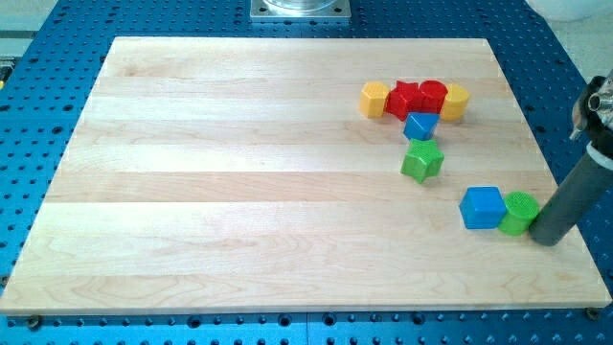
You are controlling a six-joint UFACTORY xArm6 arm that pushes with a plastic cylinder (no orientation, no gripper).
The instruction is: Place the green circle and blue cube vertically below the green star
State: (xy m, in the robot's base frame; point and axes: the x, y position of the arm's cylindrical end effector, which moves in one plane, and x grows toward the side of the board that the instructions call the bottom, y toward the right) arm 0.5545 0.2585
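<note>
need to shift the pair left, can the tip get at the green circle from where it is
Probably yes: my tip sits right against the green circle on the view's right, nothing between them; the blue cube lies just beyond.

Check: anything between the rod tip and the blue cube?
Yes, in the camera view the green circle sits between my tip and the blue cube, touching the cube.

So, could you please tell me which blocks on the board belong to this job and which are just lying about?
Belong to the job:
- green star
- green circle, touching my tip on the view's right
- blue cube, against the circle's left

Just lying about:
- small blue block above the star
- two yellow blocks
- two red blocks
</note>
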